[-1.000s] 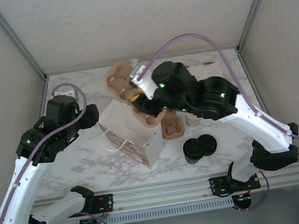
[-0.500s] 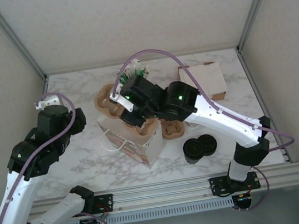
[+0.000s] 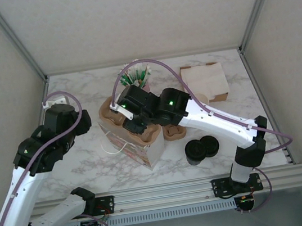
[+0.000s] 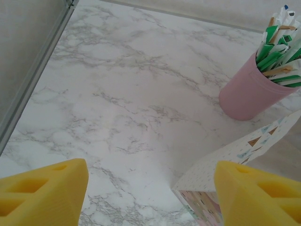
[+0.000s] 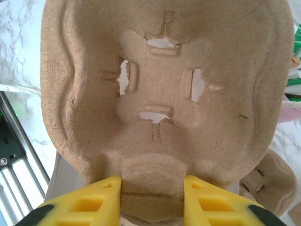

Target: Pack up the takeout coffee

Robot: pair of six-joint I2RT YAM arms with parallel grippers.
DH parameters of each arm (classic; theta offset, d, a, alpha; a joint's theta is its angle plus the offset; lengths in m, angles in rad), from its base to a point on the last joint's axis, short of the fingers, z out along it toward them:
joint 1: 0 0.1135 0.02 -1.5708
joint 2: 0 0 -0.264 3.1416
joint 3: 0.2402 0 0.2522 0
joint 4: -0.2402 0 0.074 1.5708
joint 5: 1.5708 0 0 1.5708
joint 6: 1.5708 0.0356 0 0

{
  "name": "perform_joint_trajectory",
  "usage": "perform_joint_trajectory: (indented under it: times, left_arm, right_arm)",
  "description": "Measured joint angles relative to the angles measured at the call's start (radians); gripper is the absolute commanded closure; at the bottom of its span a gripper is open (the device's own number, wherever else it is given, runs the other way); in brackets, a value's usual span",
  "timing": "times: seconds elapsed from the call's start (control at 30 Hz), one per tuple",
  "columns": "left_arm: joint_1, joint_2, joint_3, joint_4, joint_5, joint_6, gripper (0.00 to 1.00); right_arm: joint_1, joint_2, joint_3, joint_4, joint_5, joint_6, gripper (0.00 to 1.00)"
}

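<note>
Currently, operator, your left gripper (image 4: 150, 193) hangs over the bare grey-veined marble tabletop (image 4: 122, 94) at the left side. Its yellow fingers (image 4: 42, 193) are spread wide, with nothing between them.

Just right of it stands the white paper bag with a patterned side panel (image 3: 140, 150), its mouth open upward. In the left wrist view, the bag's speckled edge lies near your right-hand finger.

Over the bag's mouth you hold a brown moulded-pulp cup carrier (image 5: 160, 84). Your right gripper (image 5: 153, 200) has its yellow fingers drawn in narrow on the carrier's middle, one pad to each side. From above, the carrier covers nearly all of the bag's opening. Whether the two touch cannot be told.

Behind the bag, a pink round cup packed with green-and-white wrapped straws (image 4: 247, 94) stands upright.

Right of the bag, a second brown pulp carrier (image 3: 174, 132) lies on the table, partly under your right arm. Further right, two round black plastic lids (image 3: 203, 148) sit side by side and touching, towards the near edge. At the rear right lies a pale flat cardboard box (image 3: 206, 80).

Where the takeout coffee stands cannot be told from these views.
</note>
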Motion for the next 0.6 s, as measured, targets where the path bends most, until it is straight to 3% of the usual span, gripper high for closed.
perform_joint_trajectory:
  times: [0.6]
  left_arm:
    - [0.0, -0.003, -0.004, 0.001, 0.014, -0.001, 0.29]
  right_arm:
    - [0.0, -0.008, 0.01, 0.106, 0.007, 0.007, 0.68]
